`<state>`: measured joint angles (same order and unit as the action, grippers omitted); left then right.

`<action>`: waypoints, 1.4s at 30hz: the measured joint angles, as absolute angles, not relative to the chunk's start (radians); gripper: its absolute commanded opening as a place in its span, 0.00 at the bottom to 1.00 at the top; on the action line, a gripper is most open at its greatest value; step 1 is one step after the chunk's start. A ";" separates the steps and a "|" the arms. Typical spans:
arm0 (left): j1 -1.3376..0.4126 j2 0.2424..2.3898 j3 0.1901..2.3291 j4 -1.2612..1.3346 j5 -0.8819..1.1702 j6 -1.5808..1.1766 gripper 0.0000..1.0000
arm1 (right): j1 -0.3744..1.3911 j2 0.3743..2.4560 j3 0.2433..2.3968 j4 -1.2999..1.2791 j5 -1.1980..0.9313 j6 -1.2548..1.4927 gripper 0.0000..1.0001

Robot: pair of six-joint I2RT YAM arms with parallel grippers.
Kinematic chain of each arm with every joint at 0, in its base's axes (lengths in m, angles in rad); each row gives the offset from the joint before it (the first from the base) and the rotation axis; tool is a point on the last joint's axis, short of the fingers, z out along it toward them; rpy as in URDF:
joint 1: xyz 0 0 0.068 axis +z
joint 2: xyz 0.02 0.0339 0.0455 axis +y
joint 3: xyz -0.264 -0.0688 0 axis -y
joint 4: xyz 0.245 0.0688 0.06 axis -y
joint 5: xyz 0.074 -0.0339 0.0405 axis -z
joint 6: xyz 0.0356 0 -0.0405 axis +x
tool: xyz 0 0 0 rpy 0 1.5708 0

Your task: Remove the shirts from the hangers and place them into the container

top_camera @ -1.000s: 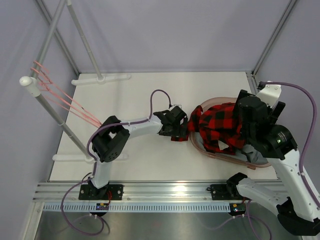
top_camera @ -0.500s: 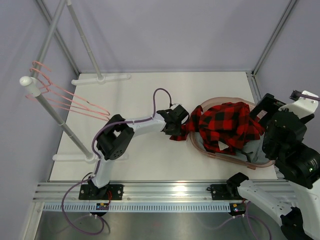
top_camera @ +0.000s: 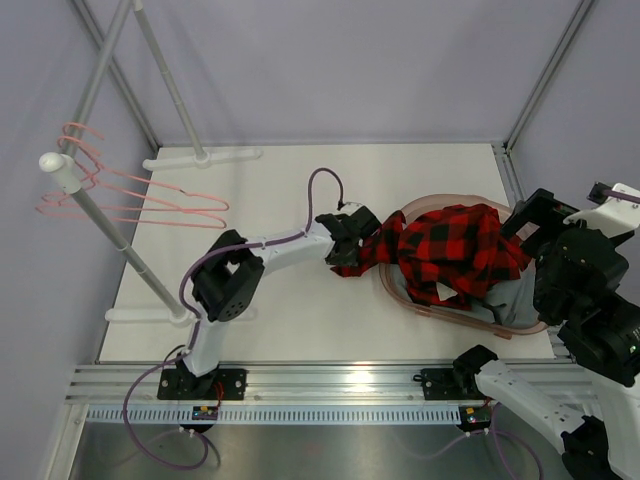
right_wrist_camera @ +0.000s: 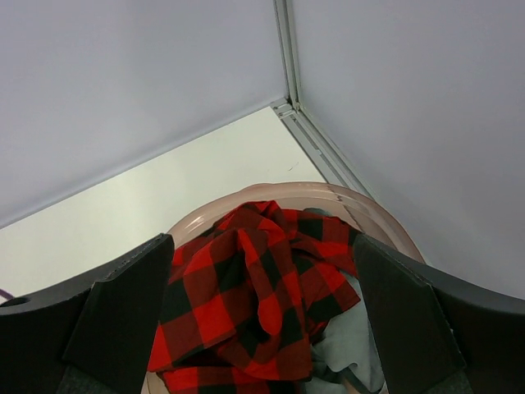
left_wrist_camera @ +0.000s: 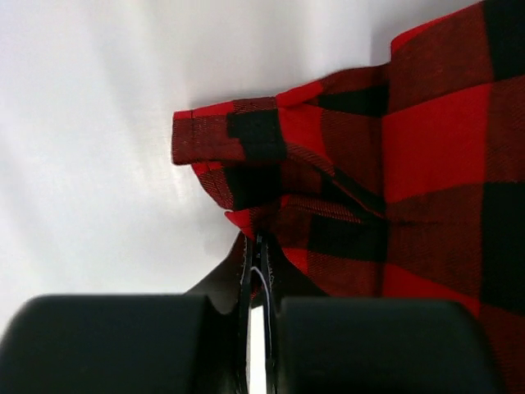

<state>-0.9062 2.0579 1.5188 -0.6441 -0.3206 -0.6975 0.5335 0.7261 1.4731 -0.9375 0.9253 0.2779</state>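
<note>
1. Goods. The red-and-black buffalo plaid flannel shirt [top_camera: 455, 250] lies heaped in the round translucent pinkish-brown plastic tub [top_camera: 405, 300]. The tub stands by the right edge of the white tabletop [top_camera: 280, 320]. One end of the shirt spills over the tub's left rim onto the tabletop, toward the middle. The plain grey shirt [top_camera: 512, 296] lies beneath it in the tub and shows at the near-right side.
2. Hangers. The thin pink wire hangers [top_camera: 150, 200] hang bare on the grey metal rail pole [top_camera: 130, 255] at the left edge.
3. Left claw [left_wrist_camera: 258, 275]. Clenched on a fold of the plaid shirt's spilled end, with the jaws pressed together and cloth nipped between them.
4. Right claw [right_wrist_camera: 262, 312]. Released, jaws wide apart and carrying nothing. It is poised above the tub.
5. Handling, as judged. The flannel looks light, soft and wholly limp. It will drape and trail from any single pinch rather than keep its shape. The napped weave should not slide readily from the pads, and it is not fragile. The trailing cloth could catch on the tub's thin rim.
6. Where to take hold, as judged. The present nip sits close to the hem, where the cloth is thin. A bite deeper into the bunched fold would be surer. From either hold, the spilled end needs lifting clear of the rim and laying on the heap.
</note>
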 measured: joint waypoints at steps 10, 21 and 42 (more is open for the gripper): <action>-1.002 1.784 1.854 -0.643 -0.416 -0.438 0.01 | 0.533 0.727 1.494 -0.950 0.860 0.278 1.00; -1.045 1.877 1.933 -0.309 0.038 -0.455 0.00 | 0.533 0.684 1.650 -0.986 0.843 0.273 1.00; -1.182 1.581 1.530 -0.365 -0.138 -0.464 0.99 | 0.532 0.673 1.594 -0.993 0.678 0.268 1.00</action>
<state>-1.1824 1.5806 1.5295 -0.3649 -0.1375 -0.4641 0.5316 0.6735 1.5936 -0.9932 0.6785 0.2680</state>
